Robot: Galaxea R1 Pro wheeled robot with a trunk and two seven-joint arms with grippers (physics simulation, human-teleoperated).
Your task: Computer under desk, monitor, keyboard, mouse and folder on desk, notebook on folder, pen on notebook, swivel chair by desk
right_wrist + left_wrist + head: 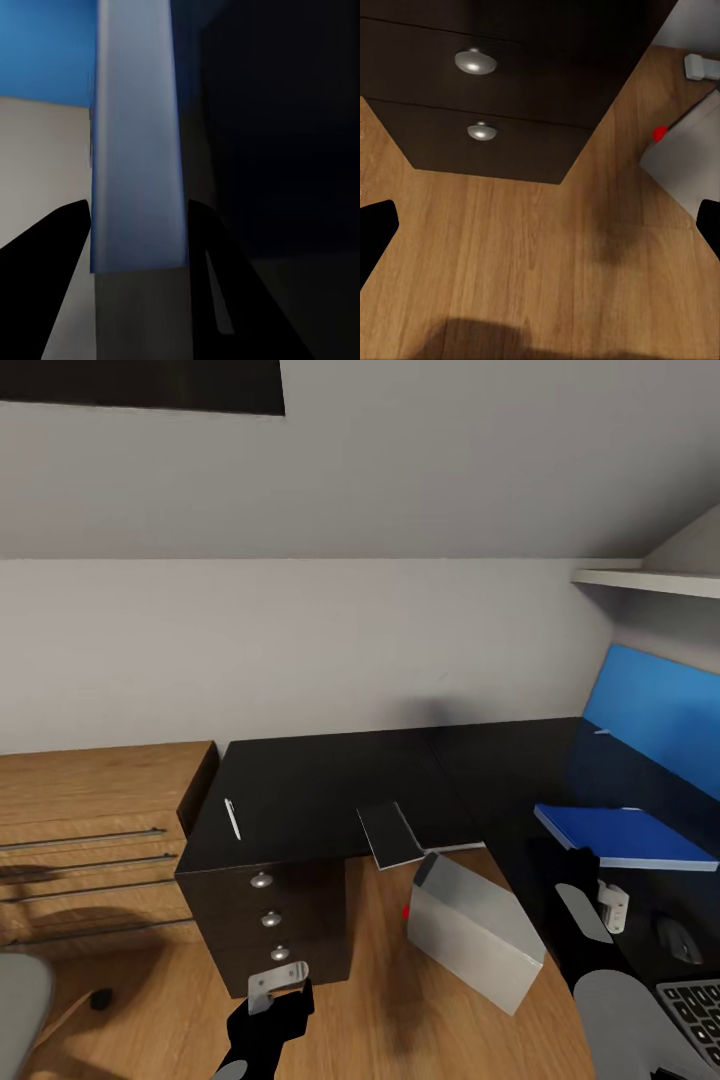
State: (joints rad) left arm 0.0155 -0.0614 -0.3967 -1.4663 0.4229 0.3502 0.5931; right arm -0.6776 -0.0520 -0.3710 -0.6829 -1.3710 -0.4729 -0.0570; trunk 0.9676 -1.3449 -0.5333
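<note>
On the right wing of the glossy black desk [330, 780] lies the blue folder [625, 835]. My right gripper [578, 857] sits at its near left corner. In the right wrist view the folder's pale blue edge [139, 150] fills the gap of the right gripper [137, 206], both fingers touching it. The dark notebook [390, 835] overhangs the desk's inner edge, and the pen [232, 819] lies to its left. The grey computer [475, 930] [690, 165] stands tilted on the floor. Mouse [680, 940] and keyboard [695, 1005] lie near the right arm. My left gripper [280, 985] [544, 225] hangs open, low before the drawers.
A black drawer pedestal [270, 930] [472, 90] with round knobs carries the desk's left end. A light wooden drawer unit [90, 840] stands to its left. A blue wall panel [660, 720] and a white shelf [650, 580] sit at the right. A grey chair part [20, 1010] shows bottom left.
</note>
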